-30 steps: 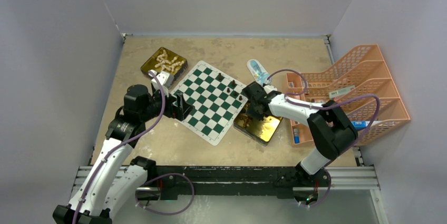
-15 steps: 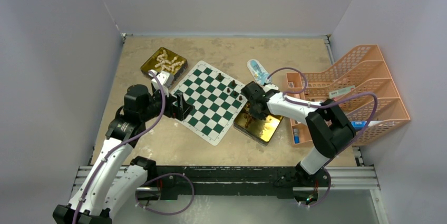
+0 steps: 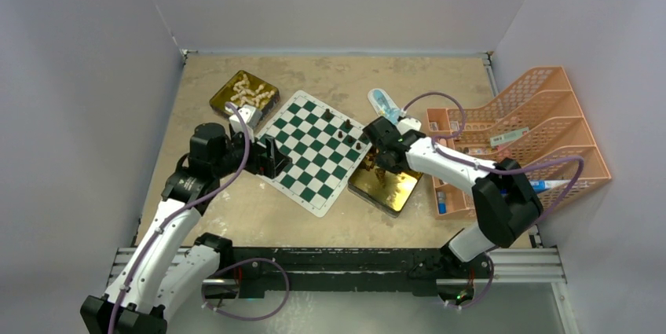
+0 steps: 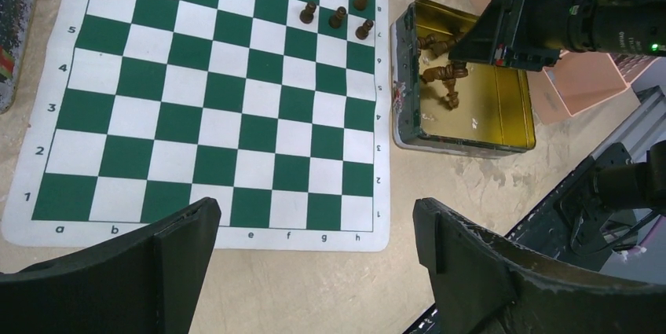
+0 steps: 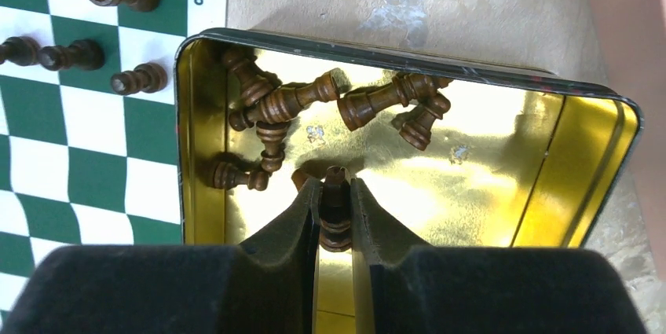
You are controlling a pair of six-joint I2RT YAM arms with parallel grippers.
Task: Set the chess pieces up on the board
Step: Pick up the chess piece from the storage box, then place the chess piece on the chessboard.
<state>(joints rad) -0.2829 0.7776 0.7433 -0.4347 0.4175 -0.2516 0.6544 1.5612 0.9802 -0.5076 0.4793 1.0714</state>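
While the right gripper [image 5: 335, 196] is pinching a dark brown piece [image 5: 335, 228] between its narrowed fingers inside the gold tin [image 5: 503, 185], the job is looking early in its course. Only a handful of dark pieces [image 4: 338, 16] are standing on the board [image 4: 204, 114], all crowded into the corner nearest that tin, and the rest of the squares are lying bare. Several more dark pieces [image 5: 290, 102] are lying jumbled at one end of the tin, waiting their turn. The cream pieces [image 3: 250, 92] are all sitting in a second tin [image 3: 220, 100] beyond the board's far left side, so that whole colour is looking untouched.

The left gripper [image 4: 314, 228] is hanging with its fingers spread wide and holding nothing, over the board's lettered edge.

The right wrist view is giving the one clear look at the grip itself, with the piece's head poking out past the fingertips; whether it is clear of the tin floor I cannot tell. The left wrist view is showing the board's numbering and the placed pieces plainly. The overhead view is showing both tins together on the table [image 3: 236, 208].
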